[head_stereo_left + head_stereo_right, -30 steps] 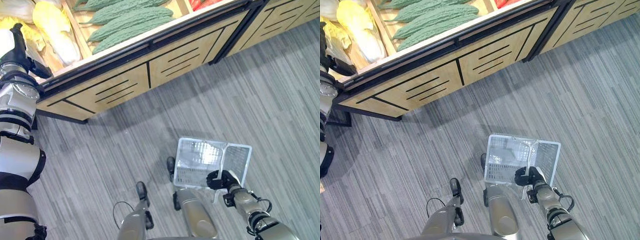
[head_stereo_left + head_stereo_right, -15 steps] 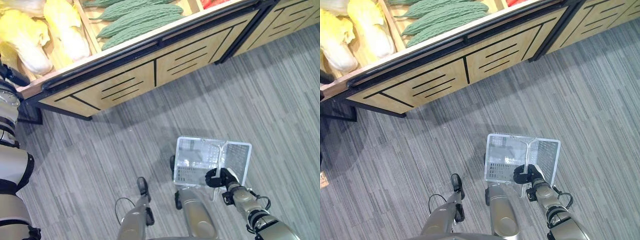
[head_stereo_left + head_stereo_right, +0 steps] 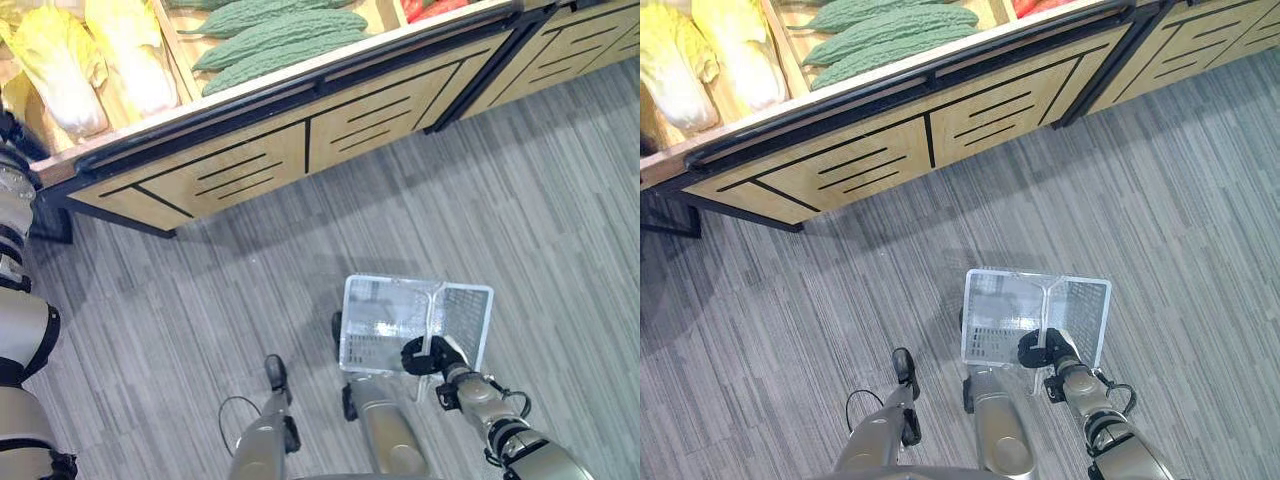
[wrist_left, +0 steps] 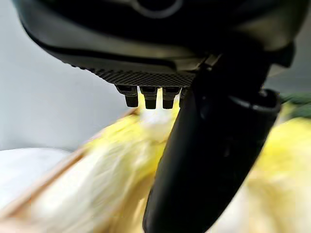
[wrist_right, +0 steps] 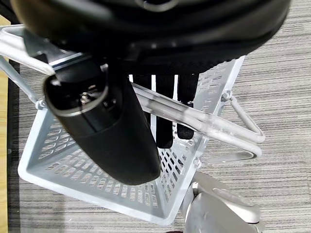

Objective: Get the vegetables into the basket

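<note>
Holding the white mesh basket (image 3: 385,322) by its handle (image 5: 194,119): right hand (image 3: 426,356) has thumb and fingers (image 5: 165,102) curled round the bar, basket hanging low over the grey striped floor (image 3: 560,190). Basket interior looks empty, mesh bottom visible through the walls.

Left hand (image 4: 214,145): its wrist view shows the thumb sticking out straight and short fingertips in a row beyond the palm, not wrapped on anything. Reads as relaxed-open, nothing held. Past it, blurred yellow-white leaves — the napa cabbages, close to the hand; contact can't be confirmed from that view.

Vegetables sit on the wooden produce shelf (image 3: 250,150) along the far side:
- napa cabbages (image 3: 60,60) in the left compartment, pale yellow, lying side by side
- bitter gourds (image 3: 280,35) in the next compartment, green, bumpy, stacked lengthwise
- something red (image 3: 1040,6) in the compartment further right, mostly cut off, can't identify

Shelf front has light wood panels with black slots and a black frame. Basket is well apart from the shelf.
</note>
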You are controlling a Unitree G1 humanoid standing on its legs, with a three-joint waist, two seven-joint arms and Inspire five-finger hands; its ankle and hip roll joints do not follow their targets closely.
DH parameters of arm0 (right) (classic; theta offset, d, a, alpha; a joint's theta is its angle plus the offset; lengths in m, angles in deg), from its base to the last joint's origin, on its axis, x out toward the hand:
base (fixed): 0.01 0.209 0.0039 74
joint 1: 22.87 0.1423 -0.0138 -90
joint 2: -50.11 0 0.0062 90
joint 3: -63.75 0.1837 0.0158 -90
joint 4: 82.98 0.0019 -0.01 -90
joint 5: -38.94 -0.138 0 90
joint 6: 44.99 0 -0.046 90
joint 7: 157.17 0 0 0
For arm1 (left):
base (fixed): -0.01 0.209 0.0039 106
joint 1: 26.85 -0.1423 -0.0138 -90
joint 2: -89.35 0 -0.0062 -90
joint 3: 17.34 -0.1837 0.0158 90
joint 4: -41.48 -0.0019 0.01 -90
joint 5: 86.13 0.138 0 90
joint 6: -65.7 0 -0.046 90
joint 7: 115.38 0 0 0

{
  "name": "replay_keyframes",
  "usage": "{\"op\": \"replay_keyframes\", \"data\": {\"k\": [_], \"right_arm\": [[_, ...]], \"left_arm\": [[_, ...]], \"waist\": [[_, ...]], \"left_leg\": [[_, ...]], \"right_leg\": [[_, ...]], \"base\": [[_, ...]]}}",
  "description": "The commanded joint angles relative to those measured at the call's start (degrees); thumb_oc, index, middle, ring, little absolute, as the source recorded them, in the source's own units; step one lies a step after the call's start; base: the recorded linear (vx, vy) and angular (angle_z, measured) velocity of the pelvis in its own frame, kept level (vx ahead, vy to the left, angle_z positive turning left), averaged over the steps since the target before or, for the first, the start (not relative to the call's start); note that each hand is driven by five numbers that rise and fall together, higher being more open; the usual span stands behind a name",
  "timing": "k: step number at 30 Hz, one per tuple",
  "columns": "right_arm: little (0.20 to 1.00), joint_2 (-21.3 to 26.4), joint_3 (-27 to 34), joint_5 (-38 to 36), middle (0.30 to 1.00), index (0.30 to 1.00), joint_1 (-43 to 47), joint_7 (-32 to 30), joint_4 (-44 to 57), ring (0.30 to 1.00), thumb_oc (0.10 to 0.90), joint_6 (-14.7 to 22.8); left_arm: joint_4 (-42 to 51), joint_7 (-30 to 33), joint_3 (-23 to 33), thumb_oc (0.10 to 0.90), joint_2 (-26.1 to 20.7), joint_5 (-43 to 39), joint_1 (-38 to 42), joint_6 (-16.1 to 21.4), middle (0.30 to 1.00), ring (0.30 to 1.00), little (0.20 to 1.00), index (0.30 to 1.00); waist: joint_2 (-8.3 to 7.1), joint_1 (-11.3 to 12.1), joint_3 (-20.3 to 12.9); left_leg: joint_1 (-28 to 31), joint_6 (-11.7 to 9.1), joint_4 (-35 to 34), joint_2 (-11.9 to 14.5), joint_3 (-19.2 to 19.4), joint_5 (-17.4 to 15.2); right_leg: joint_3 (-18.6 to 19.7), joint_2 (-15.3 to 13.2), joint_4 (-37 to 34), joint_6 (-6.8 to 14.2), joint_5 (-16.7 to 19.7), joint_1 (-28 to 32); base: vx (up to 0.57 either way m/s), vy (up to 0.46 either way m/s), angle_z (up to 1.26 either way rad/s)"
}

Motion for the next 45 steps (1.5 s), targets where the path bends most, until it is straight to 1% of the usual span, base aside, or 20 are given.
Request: {"op": "replay_keyframes", "data": {"k": [1,6,9,16,17,19,21,27,30,37,42,43,44,45], "right_arm": [[0.300,1.79,-2.55,1.87,0.300,0.300,-6.97,1.55,-4.53,0.300,0.400,-2.54],[0.300,2.38,-2.45,2.10,0.300,0.300,-6.62,1.58,-4.70,0.300,0.400,-2.78],[0.300,2.53,-2.12,1.75,0.300,0.300,-6.19,1.30,-4.78,0.300,0.400,-2.82],[0.300,2.51,-1.67,1.41,0.300,0.300,-6.27,0.92,-5.24,0.300,0.400,-3.04],[0.300,2.60,-1.38,1.31,0.300,0.300,-6.47,0.82,-5.51,0.300,0.400,-3.13],[0.300,2.60,-1.48,1.73,0.300,0.300,-6.70,0.83,-5.69,0.300,0.400,-3.14],[0.300,2.78,-1.68,1.77,0.300,0.300,-6.54,0.80,-5.42,0.300,0.400,-3.07],[0.300,3.03,-0.52,-1.01,0.300,0.300,-6.19,-0.59,-3.63,0.300,0.400,-2.40],[0.300,2.89,-0.24,-2.06,0.300,0.300,-6.16,-0.83,-2.85,0.300,0.400,-2.10],[0.300,2.59,-0.82,-1.94,0.300,0.300,-6.54,-0.52,-3.07,0.300,0.400,-1.95],[0.300,2.40,-1.24,-1.32,0.300,0.300,-7.05,-0.29,-3.46,0.300,0.400,-1.91],[0.300,2.39,-1.31,-1.25,0.300,0.300,-6.91,-0.23,-3.56,0.300,0.400,-1.94],[0.300,2.43,-1.36,-1.22,0.300,0.300,-6.88,-0.18,-3.51,0.300,0.400,-1.95],[0.300,2.45,-1.50,-0.98,0.300,0.300,-6.83,-0.14,-3.51,0.300,0.400,-1.89]], "left_arm": [[-0.37,4.09,-1.89,0.900,-3.90,-0.77,8.80,1.52,1.000,1.000,1.000,1.000],[0.15,3.62,-2.36,0.900,-4.17,-0.72,9.29,1.50,1.000,1.000,1.000,1.000],[-0.34,3.42,-2.23,0.900,-3.66,-1.06,9.27,1.23,1.000,1.000,1.000,1.000],[-1.98,2.97,-1.81,0.900,-2.80,-0.76,8.68,0.44,1.000,1.000,1.000,1.000],[-2.52,2.79,-1.68,0.900,-2.97,0.08,7.92,0.04,1.000,1.000,1.000,1.000],[-2.96,2.70,-1.60,0.900,-2.89,0.50,7.65,-0.17,1.000,1.000,1.000,1.000],[-3.11,2.75,-1.73,0.900,-2.94,0.62,7.88,-0.20,1.000,1.000,1.000,1.000],[-4.66,3.25,-2.67,0.900,-2.89,-0.74,9.72,-0.59,1.000,1.000,1.000,1.000],[-5.42,3.08,-3.15,0.900,-2.81,-1.10,10.32,-0.83,1.000,1.000,1.000,1.000],[-8.27,1.86,-2.58,0.900,-2.20,-0.59,9.42,-1.72,1.000,1.000,1.000,1.000],[-9.32,1.28,-2.12,0.900,-2.56,-0.19,8.36,-2.17,1.000,1.000,1.000,1.000],[-9.43,0.98,-1.98,0.531,-2.69,-0.11,8.17,-2.17,0.484,0.484,0.484,0.484],[-9.47,0.98,-1.96,0.400,-2.81,-0.04,8.13,-2.18,0.300,0.300,0.300,0.300],[-9.26,0.93,-1.76,0.400,-2.82,-0.09,7.97,-2.14,0.300,0.300,0.300,0.300]], "waist": [[3.31,0.14,-2.28],[4.01,0.22,-2.48],[3.95,0.13,-2.36],[3.21,0.03,-1.56],[2.82,-0.04,-1.12],[2.58,-0.12,-0.85],[2.49,-0.20,-0.75],[2.00,-0.76,-0.74],[1.91,-0.96,-0.26],[1.40,-0.89,0.21],[1.42,-0.91,-0.21],[1.41,-0.83,-0.36],[1.39,-0.82,-0.43],[1.40,-0.75,-0.53]], "left_leg": [[-2.14,0.08,0.18,0.53,-1.71,0.30],[-2.30,0.08,0.18,0.47,-1.36,0.32],[-2.86,0.00,0.18,0.50,-1.28,0.52],[-4.14,-0.08,0.18,0.78,-1.24,0.96],[-4.89,-0.18,0.18,0.99,-1.06,1.16],[-5.46,-0.24,0.18,1.04,-1.04,1.27],[-5.95,-0.29,0.18,1.07,-1.10,1.37],[-11.24,-0.28,0.18,1.22,-1.91,2.35],[-12.21,-0.36,0.18,1.27,-2.13,2.55],[-12.84,-0.30,0.18,1.40,-2.15,2.46],[-12.88,-0.35,0.18,1.34,-2.19,2.34],[-12.85,-0.35,0.18,1.31,-2.13,2.35],[-12.90,-0.36,0.18,1.28,-2.14,2.35],[-12.99,-0.37,0.18,1.22,-2.28,2.37]], "right_leg": [[0.76,-1.28,-0.11,6.80,-6.12,3.21],[0.81,-1.26,-0.11,6.78,-6.22,3.01],[0.69,-1.18,-0.11,6.83,-6.04,2.52],[0.68,-0.78,-0.11,6.66,-5.67,1.39],[0.61,-0.62,-0.11,6.57,-5.55,0.69],[0.52,-0.49,-0.11,6.55,-5.46,0.15],[0.50,-0.43,-0.11,6.54,-5.39,-0.39],[-0.12,-0.16,-0.11,6.75,-4.28,-5.18],[-0.20,-0.12,-0.11,6.74,-4.18,-6.10],[-0.32,-0.12,-0.11,6.61,-4.25,-6.86],[-0.38,-0.05,-0.11,6.45,-4.49,-6.91],[-0.37,-0.02,-0.11,6.43,-4.51,-6.96],[-0.37,-0.03,-0.11,6.45,-4.49,-7.03],[-0.44,-0.06,-0.11,6.48,-4.52,-7.09]], "base": [[0.02,-0.009,-0.11],[0.01,-0.011,-0.09],[0.00,-0.007,-0.02],[0.01,-0.006,0.00],[0.03,-0.031,-0.05],[0.02,-0.021,-0.05],[0.01,-0.005,-0.02],[0.01,-0.003,0.01],[0.04,-0.002,0.01],[0.01,0.001,0.00],[0.00,0.000,0.00],[0.00,0.000,0.00],[0.00,0.000,0.00],[0.00,0.000,0.00]]}}
